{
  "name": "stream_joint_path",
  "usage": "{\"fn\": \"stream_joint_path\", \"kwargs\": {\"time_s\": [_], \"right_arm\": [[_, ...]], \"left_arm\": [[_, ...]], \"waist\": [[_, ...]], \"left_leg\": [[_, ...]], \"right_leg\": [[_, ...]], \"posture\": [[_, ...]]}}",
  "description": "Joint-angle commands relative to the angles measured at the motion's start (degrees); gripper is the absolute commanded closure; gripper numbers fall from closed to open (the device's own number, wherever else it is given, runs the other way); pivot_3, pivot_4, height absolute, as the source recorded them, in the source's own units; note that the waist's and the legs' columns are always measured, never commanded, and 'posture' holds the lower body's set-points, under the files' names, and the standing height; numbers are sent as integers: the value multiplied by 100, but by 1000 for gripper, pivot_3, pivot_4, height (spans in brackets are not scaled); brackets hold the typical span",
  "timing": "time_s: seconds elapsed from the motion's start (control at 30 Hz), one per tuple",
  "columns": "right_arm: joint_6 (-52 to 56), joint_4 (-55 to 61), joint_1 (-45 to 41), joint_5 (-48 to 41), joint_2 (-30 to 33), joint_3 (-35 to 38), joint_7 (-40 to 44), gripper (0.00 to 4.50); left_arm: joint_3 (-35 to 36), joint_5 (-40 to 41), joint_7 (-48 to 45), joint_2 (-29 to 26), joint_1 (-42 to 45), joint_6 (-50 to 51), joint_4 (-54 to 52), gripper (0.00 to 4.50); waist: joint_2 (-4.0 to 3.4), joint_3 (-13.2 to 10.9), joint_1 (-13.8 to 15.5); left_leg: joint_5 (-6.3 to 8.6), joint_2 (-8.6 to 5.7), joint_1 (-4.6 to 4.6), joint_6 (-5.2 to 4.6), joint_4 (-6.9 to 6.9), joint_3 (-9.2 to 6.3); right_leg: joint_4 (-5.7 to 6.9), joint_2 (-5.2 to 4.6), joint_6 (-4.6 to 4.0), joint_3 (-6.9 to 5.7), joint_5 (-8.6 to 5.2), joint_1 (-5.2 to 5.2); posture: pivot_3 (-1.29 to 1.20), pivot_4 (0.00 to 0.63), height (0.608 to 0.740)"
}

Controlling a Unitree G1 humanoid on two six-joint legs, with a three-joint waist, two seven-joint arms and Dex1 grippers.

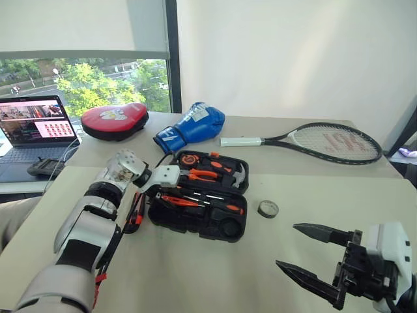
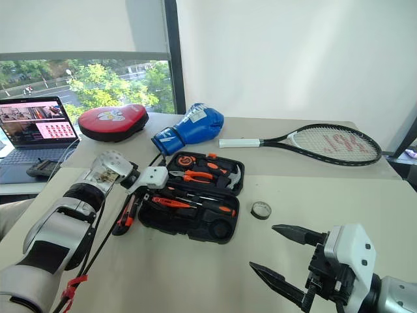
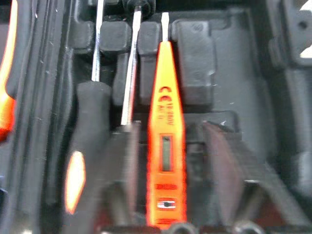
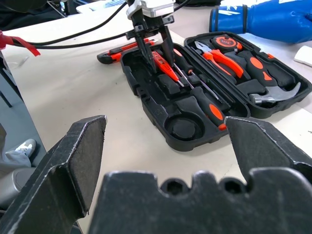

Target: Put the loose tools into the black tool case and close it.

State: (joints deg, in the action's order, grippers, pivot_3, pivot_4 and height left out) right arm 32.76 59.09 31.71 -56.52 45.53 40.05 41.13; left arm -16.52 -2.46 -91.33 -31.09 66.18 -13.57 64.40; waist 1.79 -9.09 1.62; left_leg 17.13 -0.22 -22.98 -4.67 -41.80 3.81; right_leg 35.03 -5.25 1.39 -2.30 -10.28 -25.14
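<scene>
The black tool case lies open in the middle of the table. My left gripper reaches down into its near-left part, open, with one finger on either side of an orange tester screwdriver that rests in its slot. Two more screwdrivers lie in the slots beside it. An orange-and-black utility knife lies on the table just left of the case. A small black tape roll sits to the right of the case. My right gripper hovers open at the near right, holding nothing.
Orange pliers and a steel hammer fill the case's far half. Behind the case lie a blue boxing glove, a red pad and a tennis racket. A laptop stands at the far left.
</scene>
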Motion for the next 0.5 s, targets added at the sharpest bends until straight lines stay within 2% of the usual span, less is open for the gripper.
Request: {"fn": "stream_joint_path", "kwargs": {"time_s": [0.03, 0.1, 0.23, 0.4, 0.5], "right_arm": [[-189, 34, 51, -25, 12, 193, 72, 0], [-205, -11, 18, -8, 34, 160, 77, 0], [-207, -108, -117, 43, 71, 50, 82, 0], [-190, -118, -226, 73, 70, -103, -4, 0], [-189, -91, -231, 99, 63, -173, -48, 0]], "left_arm": [[572, 1237, -117, -449, 277, 1917, -850, 2308], [809, 1311, -92, -594, 133, 2386, -1118, 2993], [1430, 1663, 938, -574, -748, 3315, -2343, 4472], [1907, 2009, 2361, -143, -2624, 4147, -4741, 4472], [1899, 1932, 2964, 64, -3365, 4256, -5459, 4472]], "waist": [[4, -2, -13], [2, -1, -29], [-5, 3, -44], [-4, 2, -40], [-4, 2, -26]], "left_leg": [[0, 2, -11, 0, -2, -4], [0, 2, -12, 0, -3, -5], [1, 1, 8, -1, -1, -4], [-2, 4, 9, 6, -1, -12], [-3, 4, 11, 11, -1, -13]], "right_leg": [[0, 1, 0, -1, 0, -9], [1, 1, 1, 0, 0, -10], [2, -3, 11, 4, -6, 8], [4, -9, 10, 8, -6, 8], [7, -23, 9, 13, -5, 7]], "posture": [[0, 150, 740], [0, 150, 740], [0, 150, 740], [0, 150, 740], [0, 150, 740]]}}
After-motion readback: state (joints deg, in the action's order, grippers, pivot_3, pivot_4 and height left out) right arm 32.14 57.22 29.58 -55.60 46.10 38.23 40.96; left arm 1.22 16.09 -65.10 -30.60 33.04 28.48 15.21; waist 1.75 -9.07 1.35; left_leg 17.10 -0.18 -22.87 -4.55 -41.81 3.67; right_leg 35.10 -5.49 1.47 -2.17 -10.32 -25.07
